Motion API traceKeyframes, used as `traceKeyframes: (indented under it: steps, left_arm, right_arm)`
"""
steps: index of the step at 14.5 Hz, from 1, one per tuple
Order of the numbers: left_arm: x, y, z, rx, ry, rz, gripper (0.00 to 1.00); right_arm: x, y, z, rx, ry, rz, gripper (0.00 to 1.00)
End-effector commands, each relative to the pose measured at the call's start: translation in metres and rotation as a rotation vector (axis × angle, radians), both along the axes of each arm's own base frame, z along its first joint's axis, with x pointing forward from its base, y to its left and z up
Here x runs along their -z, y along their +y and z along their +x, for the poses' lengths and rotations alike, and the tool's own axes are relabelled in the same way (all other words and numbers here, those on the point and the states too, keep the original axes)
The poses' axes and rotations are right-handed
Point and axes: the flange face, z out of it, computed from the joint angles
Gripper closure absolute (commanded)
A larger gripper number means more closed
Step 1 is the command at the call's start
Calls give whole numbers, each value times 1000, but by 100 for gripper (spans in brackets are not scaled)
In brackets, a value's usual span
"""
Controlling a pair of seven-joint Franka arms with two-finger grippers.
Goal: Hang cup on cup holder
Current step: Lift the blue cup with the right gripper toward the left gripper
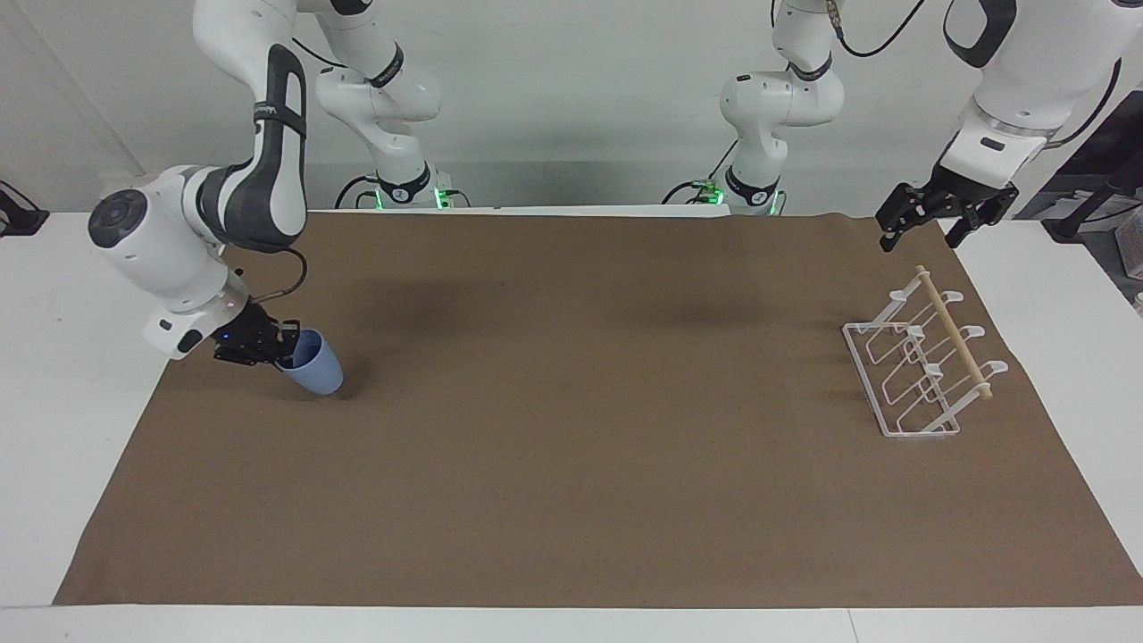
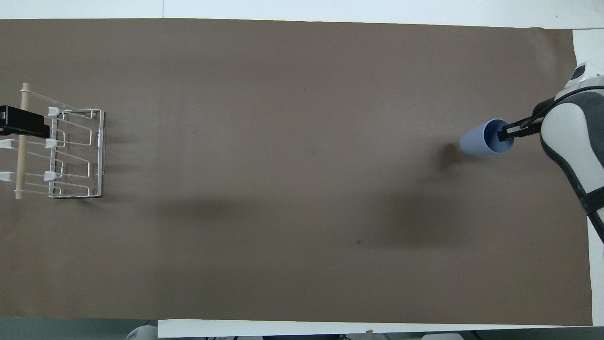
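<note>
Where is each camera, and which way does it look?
Facing view: high across the table, looking at the robots; both arms show, the right gripper holding the cup, the left gripper waiting over the cup holder.
Overhead view: above the robots, looking steeply down; only the right arm and the left gripper's tip show.
Both share the cup, cup holder and brown mat.

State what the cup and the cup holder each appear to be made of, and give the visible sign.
Cup: probably plastic, matte; even light blue with no glare. Cup holder: apparently white-coated wire, shown by thin bent loops, with a pale, seemingly wooden dowel across the top.
</note>
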Motion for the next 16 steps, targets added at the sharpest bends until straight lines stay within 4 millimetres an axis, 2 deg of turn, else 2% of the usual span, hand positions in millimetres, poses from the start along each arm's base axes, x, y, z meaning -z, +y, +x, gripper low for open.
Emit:
traceKeyframes:
  steps: [1, 3, 8, 9, 11, 12, 14, 16]
  left_arm:
    - [-4, 5, -5, 8, 1, 5, 0]
    - [-3, 6, -5, 8, -2, 5, 0]
    - [-2, 4, -5, 25, 0, 4, 0]
    - [-3, 2, -6, 27, 2, 4, 0]
    - [-2, -1, -8, 14, 12, 4, 0]
    - [0, -3, -9, -18, 20, 4, 0]
    - [0, -11, -11, -118, 23, -3, 0]
    - [0, -43, -17, -239, 17, -5, 0]
  right_arm:
    - [-31, 28, 2, -11, 24, 151, 100]
    - [-46, 47, 1, 18, 56, 302, 100]
    - [-65, 165, 2, 54, 129, 603, 100]
    - [-70, 185, 1, 63, 142, 670, 100]
    - [-76, 211, -3, 86, 179, 769, 100]
    - [-78, 233, -10, 85, 209, 812, 100]
    - [-77, 262, -20, 128, 237, 892, 100]
    - [-75, 299, -32, 215, 267, 1040, 100]
